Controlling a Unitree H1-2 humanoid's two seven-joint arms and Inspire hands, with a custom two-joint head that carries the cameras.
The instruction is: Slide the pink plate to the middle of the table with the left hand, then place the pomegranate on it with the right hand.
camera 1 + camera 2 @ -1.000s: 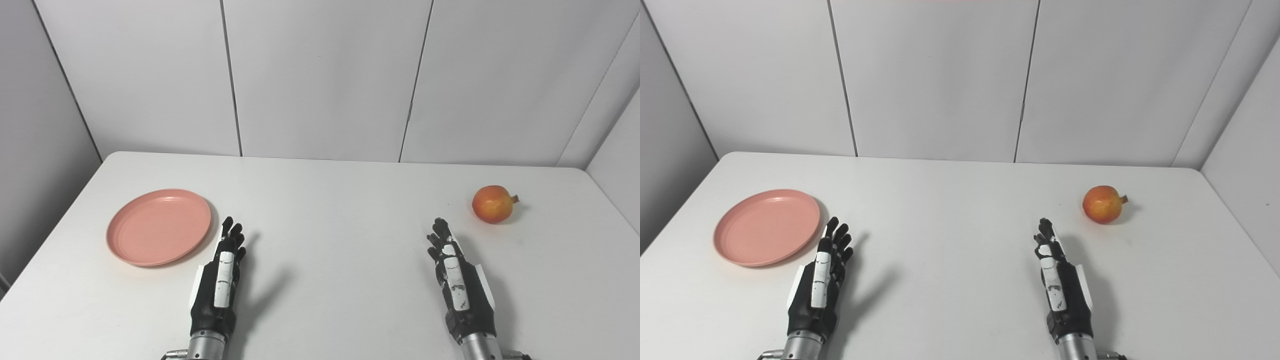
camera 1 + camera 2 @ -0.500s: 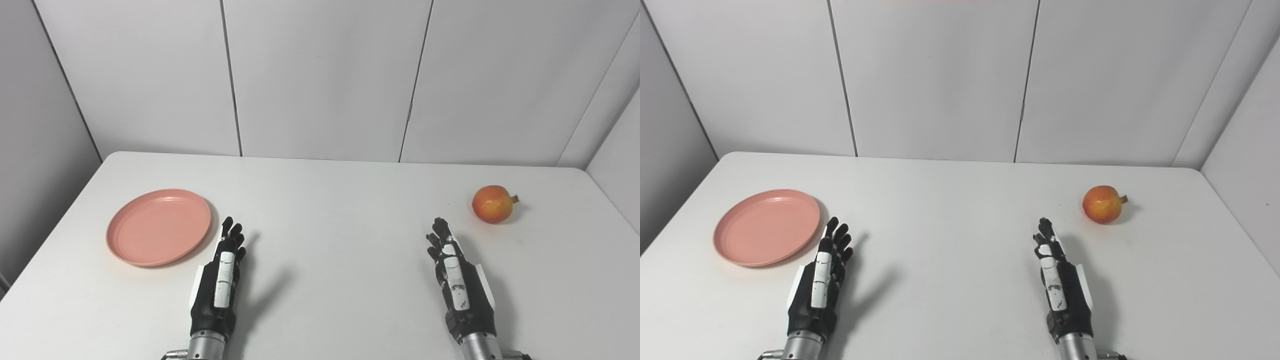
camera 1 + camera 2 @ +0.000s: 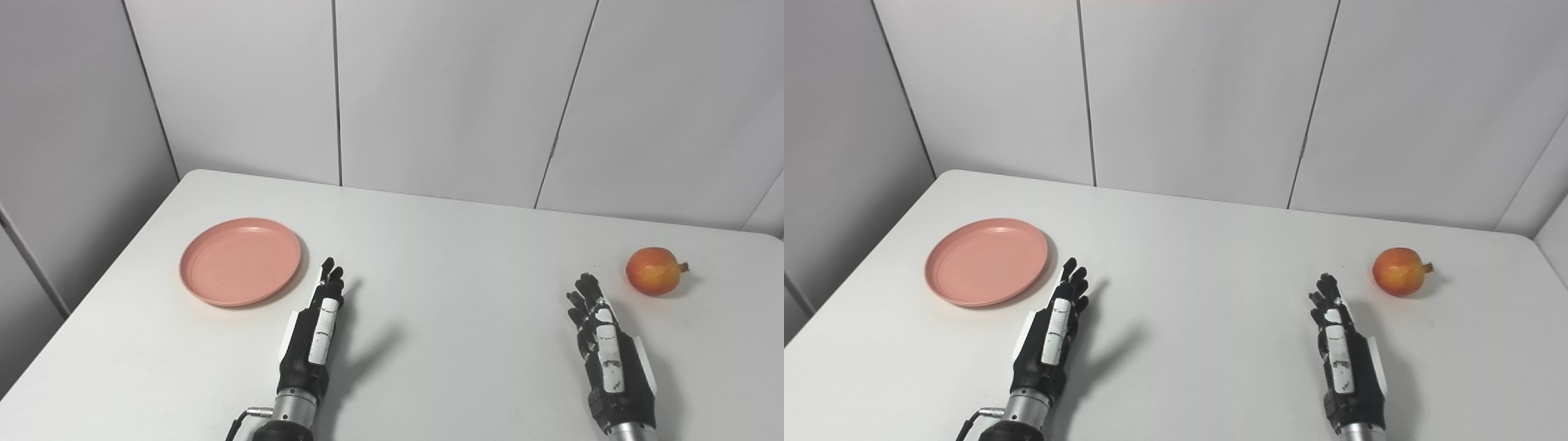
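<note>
A pink plate (image 3: 240,260) lies flat on the left part of the white table (image 3: 453,257). My left hand (image 3: 313,331) hovers just right of and nearer than the plate, fingers straight and apart, holding nothing. A red-orange pomegranate (image 3: 653,279) rests at the far right, its crown pointing right. My right hand (image 3: 603,343) sits left of and nearer than the fruit, open and apart from it. In the right eye view the same layout shows: plate (image 3: 986,261), pomegranate (image 3: 1399,271), left hand (image 3: 1051,334), right hand (image 3: 1340,352).
Grey wall panels (image 3: 441,92) stand behind the table's far edge. The table's left edge (image 3: 104,282) runs diagonally near the plate. Bare tabletop lies between the two hands.
The whole picture has shifted right and tilted, so the camera has turned left. Plate, pomegranate and both hands keep their places relative to each other.
</note>
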